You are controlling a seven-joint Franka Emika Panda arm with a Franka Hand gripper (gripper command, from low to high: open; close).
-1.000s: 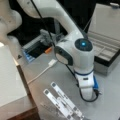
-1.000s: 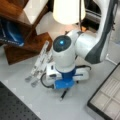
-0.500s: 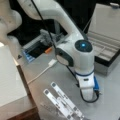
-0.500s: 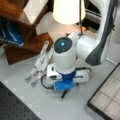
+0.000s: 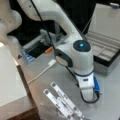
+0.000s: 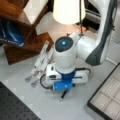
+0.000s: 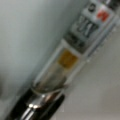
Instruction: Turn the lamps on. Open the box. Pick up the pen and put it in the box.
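Observation:
The box (image 5: 103, 50) stands open at a front view's right, lid up, its grey compartments bare; one corner of it shows (image 6: 108, 100). A lamp shade (image 6: 68, 11) glows bright at a front view's top. The arm's hand points straight down at the table, and the gripper (image 6: 63, 90) is low over the pen (image 6: 63, 95), whose dark tip sticks out from under it. In the wrist view the pen (image 7: 67, 57) fills the frame diagonally, with a clear labelled barrel and a black and silvery end at the lower left. The fingers are hidden.
Flat white strips (image 5: 62, 102) lie on the grey table beside the hand, also shown (image 6: 41, 61). A white cable (image 5: 47, 67) runs across the table. Wooden furniture (image 6: 25, 42) stands at a front view's left, and a pale cabinet (image 5: 10, 82) borders the table.
The hand has sunk slightly toward the table over the pen. Nothing else has moved.

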